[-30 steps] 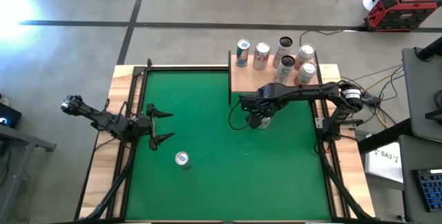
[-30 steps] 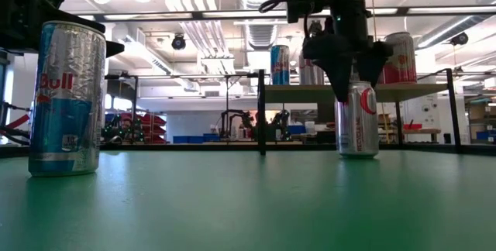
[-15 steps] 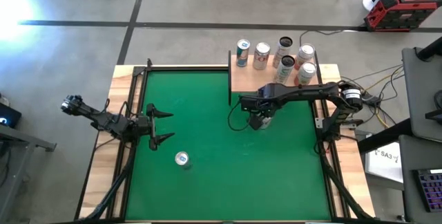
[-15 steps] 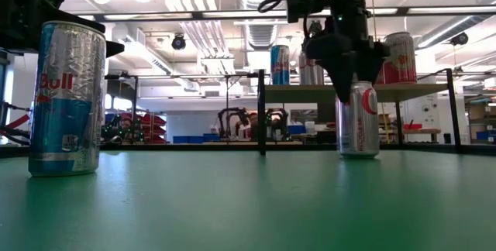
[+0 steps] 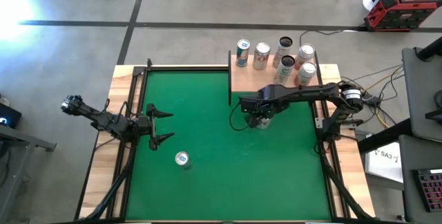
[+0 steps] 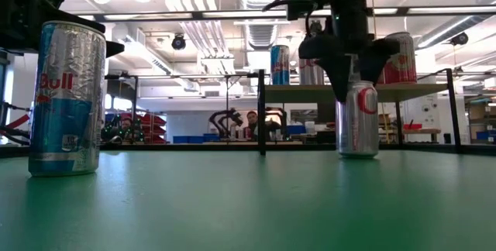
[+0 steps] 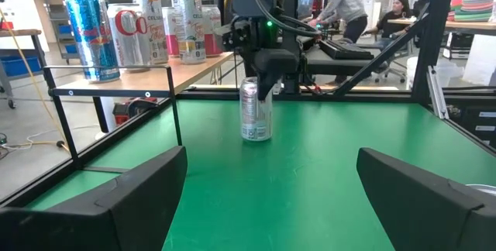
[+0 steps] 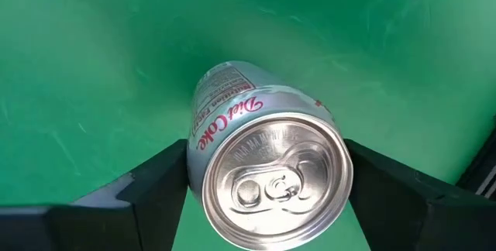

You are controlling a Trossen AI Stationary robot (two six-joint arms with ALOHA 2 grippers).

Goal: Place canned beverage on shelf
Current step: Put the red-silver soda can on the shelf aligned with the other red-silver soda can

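Observation:
A silver Diet Coke can (image 8: 271,181) stands upright on its base on the green felt just in front of the shelf (image 5: 247,82); it also shows in the low view (image 6: 358,123). My right gripper (image 6: 358,80) is over it, pointing down, partly closed, with one finger on each side of the can's upper part. My left gripper (image 5: 169,126) waits open and empty at the table's left edge. A Red Bull can (image 5: 181,159) stands upright on the felt near it. My right gripper comes from above, pointing down, with its fingers (image 8: 159,185) beside the can's upper wall (image 8: 203,139), just under the rim. I cannot tell whether they touch it. The can stands upright with its base on the felt.
Several other cans (image 5: 283,57) stand on the far part of the shelf. Its thin black posts (image 6: 261,111) and front rail (image 7: 108,92) rise from the felt. The table has wooden side rims (image 5: 119,113). People sit in the room beyond the table (image 7: 345,3).
My right gripper has shifted slightly around the top of the Diet Coke can. The can has stayed in place on the felt.

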